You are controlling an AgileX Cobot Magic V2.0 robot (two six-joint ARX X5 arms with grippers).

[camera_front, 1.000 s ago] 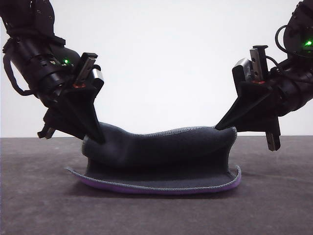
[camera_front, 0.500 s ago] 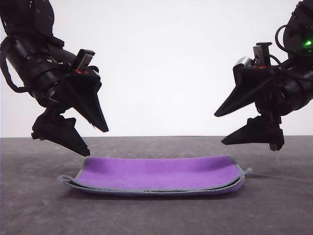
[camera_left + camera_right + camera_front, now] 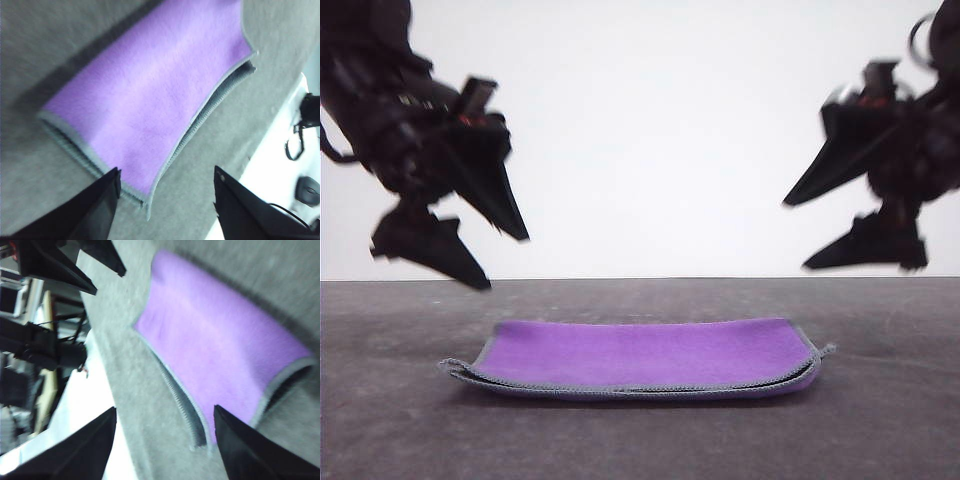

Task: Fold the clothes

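The left gripper (image 3: 480, 255) hangs wide open and empty above the table (image 3: 400, 420). Below and between both arms lies the cloth (image 3: 645, 355), folded purple-side up, its long axis running left to right. The right gripper (image 3: 820, 232) hangs open too. Half a second ago both sat lower and closer.

Bright backlight; both arms and wrist views motion-blurred.
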